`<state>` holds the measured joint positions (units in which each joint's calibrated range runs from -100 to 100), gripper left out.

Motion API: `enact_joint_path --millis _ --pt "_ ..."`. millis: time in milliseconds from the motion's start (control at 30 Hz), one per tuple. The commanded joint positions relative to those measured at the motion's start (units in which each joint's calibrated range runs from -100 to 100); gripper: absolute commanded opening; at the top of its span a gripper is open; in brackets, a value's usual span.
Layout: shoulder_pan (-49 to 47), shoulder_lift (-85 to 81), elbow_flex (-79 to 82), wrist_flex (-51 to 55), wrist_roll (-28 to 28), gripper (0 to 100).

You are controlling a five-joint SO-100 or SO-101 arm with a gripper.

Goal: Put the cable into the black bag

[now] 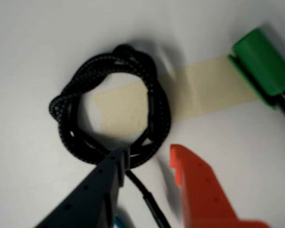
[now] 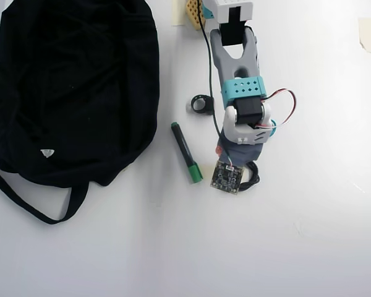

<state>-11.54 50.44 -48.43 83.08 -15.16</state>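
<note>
In the wrist view the pincer (image 1: 149, 164), one dark blue finger and one orange, stands parted with nothing between, just above the coiled black braided cable (image 1: 115, 109) on the white worktop (image 1: 33, 38). The coil lies over a beige tape strip (image 1: 204, 90), a green-capped marker (image 1: 266, 66) just beside it. Overhead, the black fabric bag (image 2: 74, 86) lies well apart from the cable

No text, number or brand could be read in either view. The small white mark on the large black fabric bag (image 2: 68, 93) was too small to read.
</note>
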Motion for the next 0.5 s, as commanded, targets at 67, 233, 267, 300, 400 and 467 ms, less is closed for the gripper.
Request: enact_joint_path --millis 67,233,267,300,400,467 --pt "-0.1 -0.3 -4.2 -0.2 0.4 19" --pt "-0.4 -0.3 -4.4 0.3 0.5 20" --pt "-0.6 -0.3 -4.1 0.3 0.5 20" --pt "-0.7 -0.2 -4.0 0.4 0.5 21" --pt "-1.2 -0.2 -3.9 1.0 0.5 25" --pt "-1.3 -0.1 -3.9 1.2 0.5 25"
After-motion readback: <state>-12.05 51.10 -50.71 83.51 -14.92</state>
